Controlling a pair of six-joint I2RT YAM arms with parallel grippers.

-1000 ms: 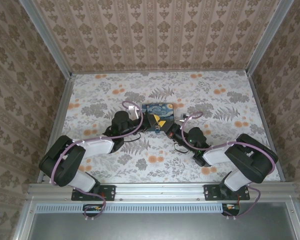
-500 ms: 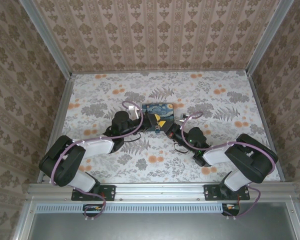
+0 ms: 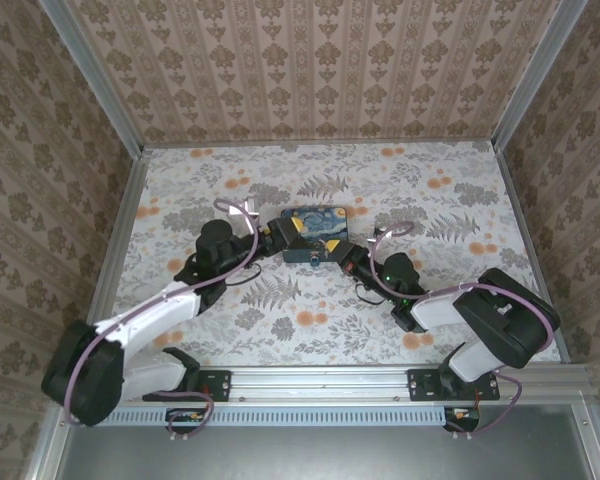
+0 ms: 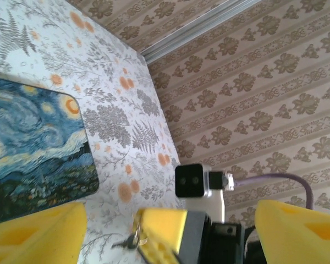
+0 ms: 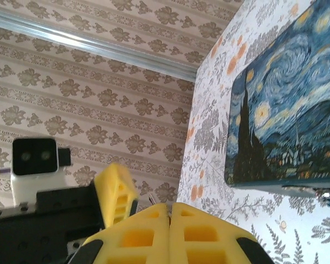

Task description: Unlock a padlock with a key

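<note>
The padlock (image 3: 313, 257) is a tiny dark thing with a teal glint. It hangs from the latch on the near side of the Starry Night box (image 3: 318, 224), and its glint shows at the right edge of the right wrist view (image 5: 325, 196). My right gripper (image 3: 332, 256) (image 5: 169, 213) is just right of it, its yellow fingers pressed shut. In the left wrist view a small key (image 4: 126, 241) on a ring sticks out of those fingers. My left gripper (image 3: 278, 232) (image 4: 170, 217) stands wide open to the left of the box, holding nothing.
The flat printed box (image 4: 33, 148) (image 5: 286, 126) lies mid-table between the two arms. Patterned walls and metal rails (image 3: 120, 220) enclose the floral table on three sides. The left gripper's finger (image 5: 115, 192) is close beside the right gripper.
My left gripper has opened wide and let go of the key. The left arm has drawn back to the left. The right gripper has stayed shut and nearly still.
</note>
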